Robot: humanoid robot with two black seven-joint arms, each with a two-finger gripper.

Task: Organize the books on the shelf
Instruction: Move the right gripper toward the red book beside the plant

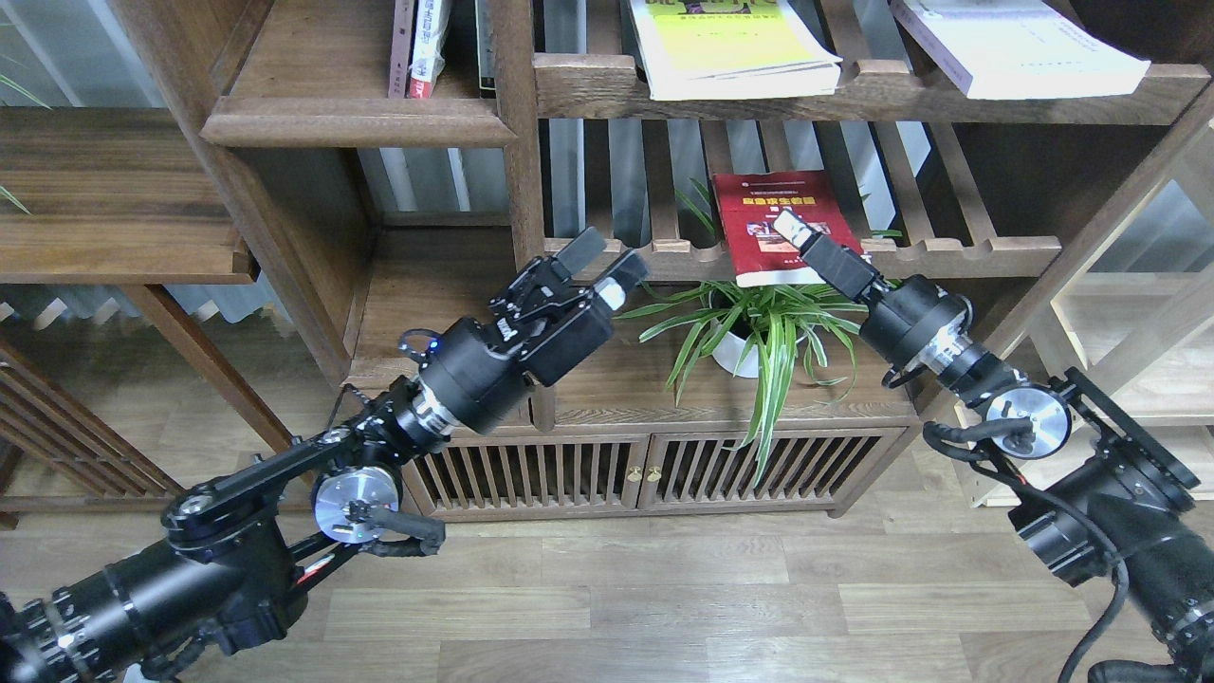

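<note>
The red book (766, 213) lies tilted on the lower slatted rack of the dark brown shelf (360, 123), its lower edge jutting over the rack's front rail. My right gripper (792, 230) reaches in from the right. One pale-tipped finger lies on the red cover; the other finger is hidden. Flat on the upper rack lie the yellow-green book (730, 47) and, further right, the white book (1015, 47). My left gripper (602, 266) hovers open and holds nothing, left of the red book and in front of the shelf's middle post.
A spider plant (759, 332) in a white pot (732, 358) stands on the cabinet top under the red book. A few books (417, 47) stand upright in the upper-left compartment. Slatted cabinet doors (645, 470) are below, and a pale wood rack (1138, 313) is at right.
</note>
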